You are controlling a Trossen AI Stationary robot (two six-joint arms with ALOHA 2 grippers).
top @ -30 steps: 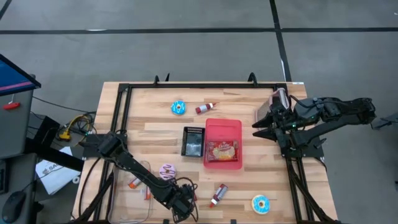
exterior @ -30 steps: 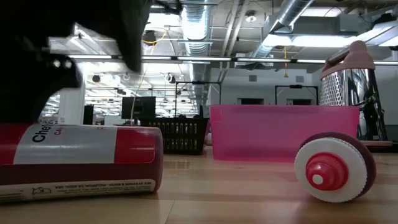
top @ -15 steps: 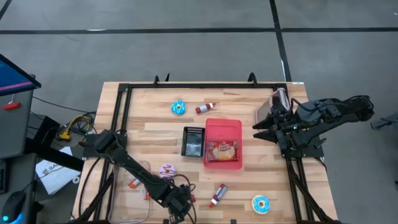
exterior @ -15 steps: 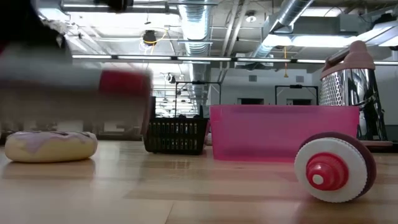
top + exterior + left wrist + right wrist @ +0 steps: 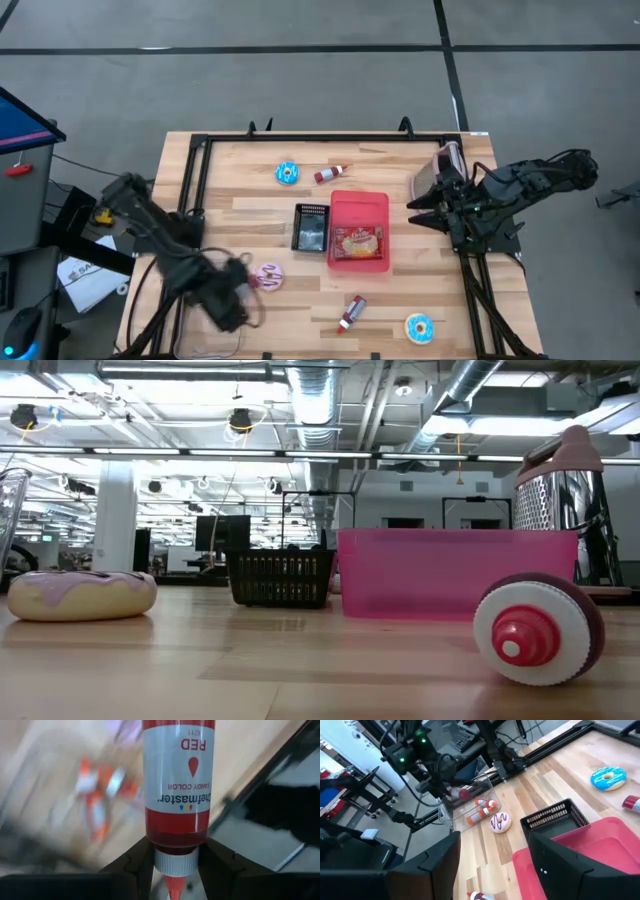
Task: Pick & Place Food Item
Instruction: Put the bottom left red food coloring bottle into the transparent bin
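Observation:
My left gripper [image 5: 175,860] is shut on a red food-colour bottle [image 5: 177,780] with a white label. It hovers blurred above the table's near left part [image 5: 235,290]; the right wrist view shows the bottle [image 5: 460,794] in the air. A pink bin [image 5: 358,232] at the table's middle holds a snack packet [image 5: 356,241]. My right gripper [image 5: 415,205] waits open at the right edge, by a metal grater [image 5: 440,168]. My left gripper pinches the bottle between its two fingers [image 5: 136,862] at the shoulder just behind the white cap [image 5: 175,839]. The fingers come from above, pointing down, and lie across the bottle. The bottle is lifted clear of the table, its body reaching out past the fingers.
A black basket [image 5: 310,227] stands left of the bin. A pink donut [image 5: 268,276], two blue donuts [image 5: 287,172] [image 5: 419,327] and two more red bottles [image 5: 331,174] [image 5: 351,312] lie on the table. A clear container with orange bottles [image 5: 481,810] sits near left.
My left gripper has risen from the table's near edge, carrying the red bottle up and toward the left and far side. The bottle, which lay on its side on the table, is now lifted clear and gone from the low view, uncovering the pink donut there.

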